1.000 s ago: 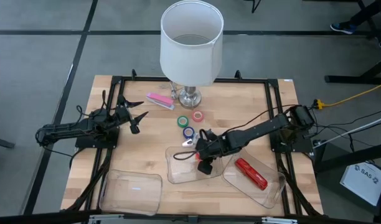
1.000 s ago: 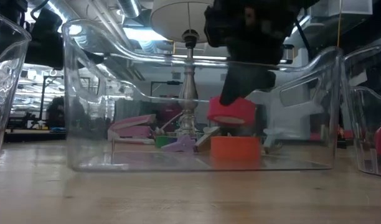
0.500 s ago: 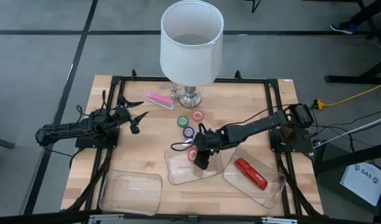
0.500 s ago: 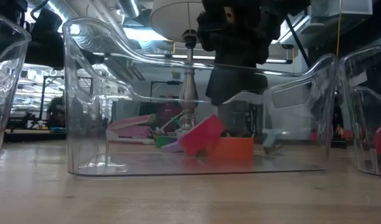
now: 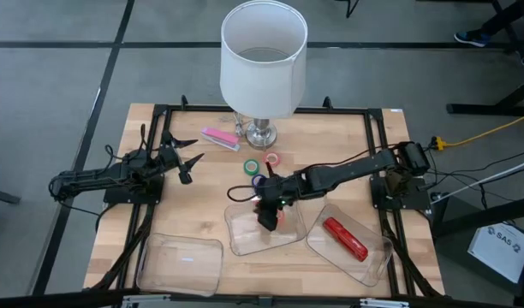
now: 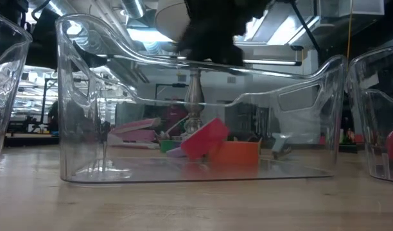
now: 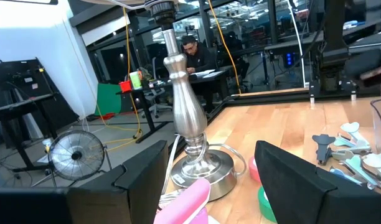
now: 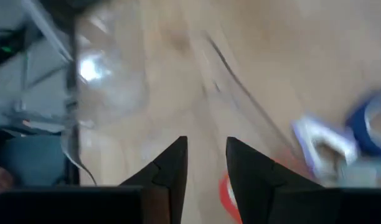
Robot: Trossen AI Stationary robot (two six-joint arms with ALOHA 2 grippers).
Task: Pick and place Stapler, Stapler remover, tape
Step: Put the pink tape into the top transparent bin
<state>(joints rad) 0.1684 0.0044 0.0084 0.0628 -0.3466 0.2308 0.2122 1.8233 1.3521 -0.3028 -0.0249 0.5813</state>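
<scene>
My right gripper (image 5: pixel 267 218) hangs open above the middle clear container (image 5: pixel 245 238), with nothing between its fingers. Inside that container a red tape roll (image 6: pixel 206 138) stands tilted, leaning against an orange roll (image 6: pixel 240 154) that lies flat on the bottom. Green (image 5: pixel 252 166), pink (image 5: pixel 271 159) and blue (image 5: pixel 259 181) tape rolls lie on the table beyond it. A white and blue staple remover (image 8: pixel 318 140) lies next to the blue roll. The red stapler (image 5: pixel 345 238) rests in the right container (image 5: pixel 378 257). A pink stapler (image 5: pixel 219 137) lies near the lamp. My left gripper (image 5: pixel 187 162) waits open at the table's left.
A lamp with a white shade (image 5: pixel 262 60) and a metal foot (image 7: pixel 200 168) stands at the table's far middle. A third clear container (image 5: pixel 181 261) sits at the near left. A black frame (image 5: pixel 378 154) runs around the table top. A person sits in the room behind.
My right gripper has opened and let go of the red tape roll. The roll has dropped into the middle container and come to rest tilted against the orange roll. The gripper has then risen and drawn a little toward the table's left.
</scene>
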